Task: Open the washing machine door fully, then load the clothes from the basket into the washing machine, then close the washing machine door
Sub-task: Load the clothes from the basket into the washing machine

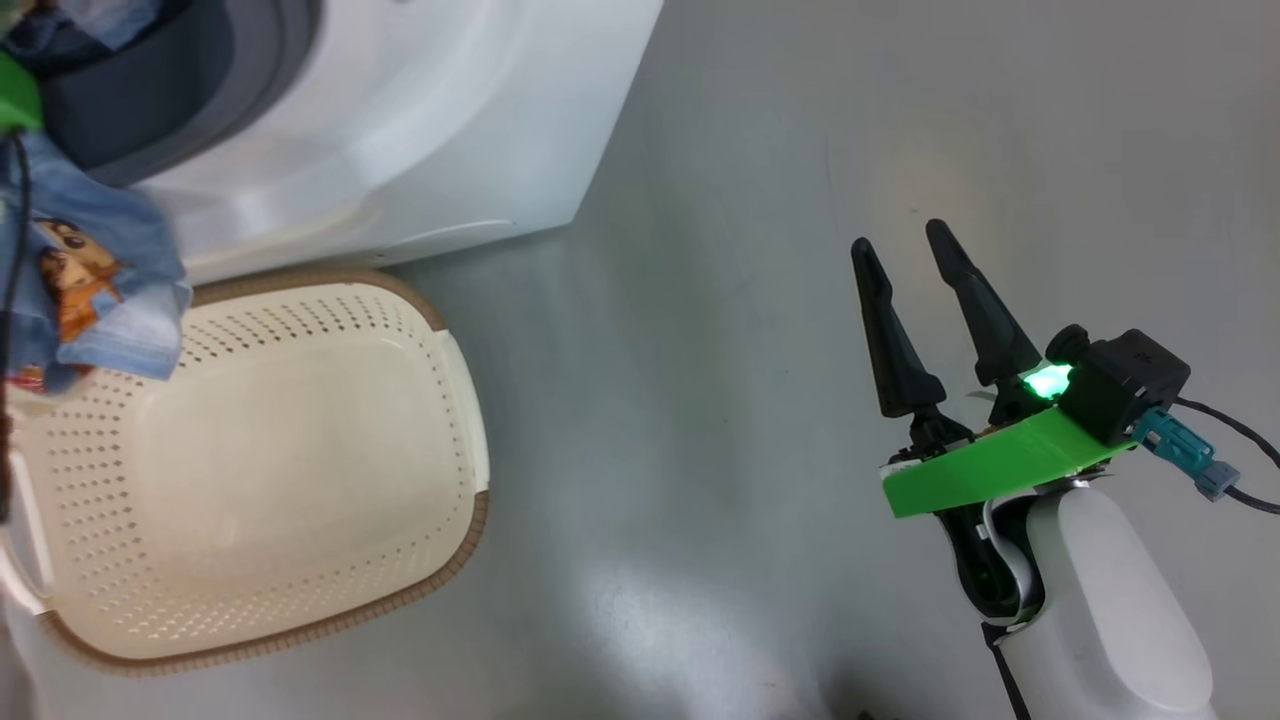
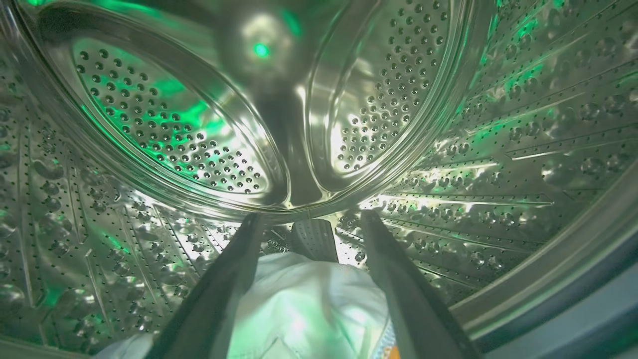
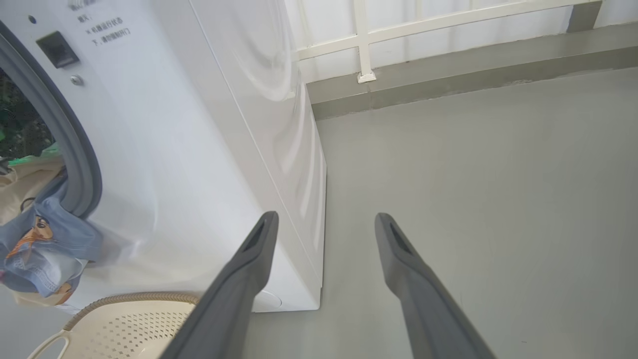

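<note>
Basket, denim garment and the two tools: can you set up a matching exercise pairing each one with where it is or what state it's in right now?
Things
1. basket
2. denim garment
3. right tool
4. left tool

Places or states
A. inside the steel drum, fingers apart
B. empty, on the floor in front of the machine
C. hanging out of the machine's opening
D. over bare floor, fingers apart

Pairs: 1-B, 2-C, 3-D, 4-A
</note>
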